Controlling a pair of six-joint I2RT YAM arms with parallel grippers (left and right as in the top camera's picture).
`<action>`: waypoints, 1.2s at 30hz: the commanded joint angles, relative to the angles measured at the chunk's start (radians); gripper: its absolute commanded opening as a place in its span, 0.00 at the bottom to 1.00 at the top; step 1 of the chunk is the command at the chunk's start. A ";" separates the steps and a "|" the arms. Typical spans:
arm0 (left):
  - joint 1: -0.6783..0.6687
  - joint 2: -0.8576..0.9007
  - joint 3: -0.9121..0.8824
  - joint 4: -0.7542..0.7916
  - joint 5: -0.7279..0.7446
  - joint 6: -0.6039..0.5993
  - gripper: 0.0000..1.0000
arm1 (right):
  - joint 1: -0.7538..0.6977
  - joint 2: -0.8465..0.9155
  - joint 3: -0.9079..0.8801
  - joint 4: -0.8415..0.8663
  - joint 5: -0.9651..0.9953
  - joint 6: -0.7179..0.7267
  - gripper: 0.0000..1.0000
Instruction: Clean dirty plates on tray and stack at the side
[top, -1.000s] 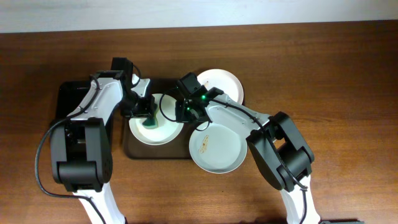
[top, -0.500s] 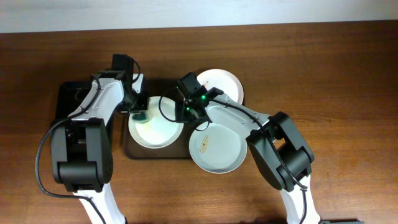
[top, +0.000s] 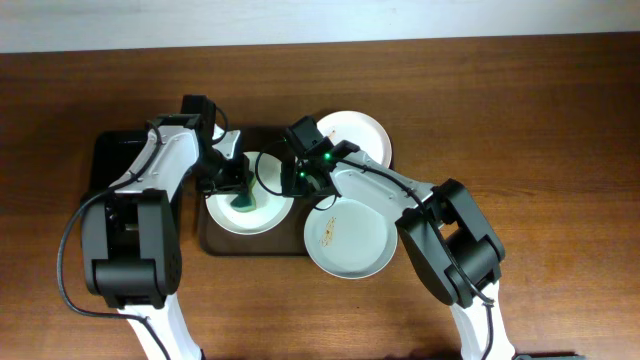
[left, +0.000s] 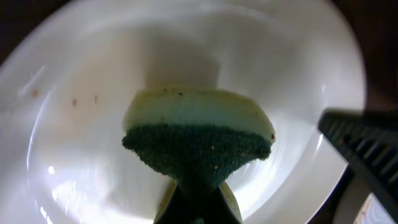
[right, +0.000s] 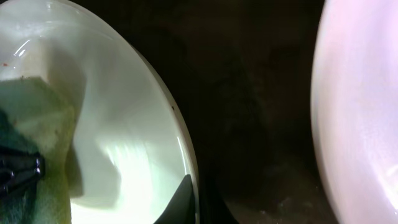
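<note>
Three pale plates show in the overhead view: a left plate (top: 262, 213) on the dark brown tray (top: 250, 246), a back plate (top: 358, 134), and a front plate (top: 352, 236) with brown crumbs, overhanging the tray's right front corner. My left gripper (top: 238, 190) is shut on a green-and-yellow sponge (left: 199, 130), which presses on the left plate (left: 280, 62). Small brown specks mark that plate's left side. My right gripper (top: 306, 182) is shut on the left plate's right rim (right: 189, 186). The sponge (right: 25, 130) also shows at the left edge of the right wrist view.
A smaller black tray (top: 108, 160) lies left of the brown tray, under my left arm. The back plate's edge (right: 360, 112) shows to the right in the right wrist view. A bare wooden table (top: 540, 150) stretches to the right.
My left gripper slid the sponge toward the plate's back left, then back toward its middle. My right gripper has held the rim without moving.
</note>
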 joint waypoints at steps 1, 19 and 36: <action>0.015 0.013 0.022 0.013 -0.014 -0.023 0.01 | -0.007 0.020 -0.003 0.005 0.005 0.006 0.04; 0.153 -0.026 0.519 -0.162 -0.074 -0.029 0.01 | 0.024 -0.239 -0.003 -0.130 0.369 -0.119 0.04; 0.151 -0.023 0.510 -0.167 -0.075 -0.028 0.01 | 0.303 -0.346 -0.003 -0.133 1.331 -0.283 0.04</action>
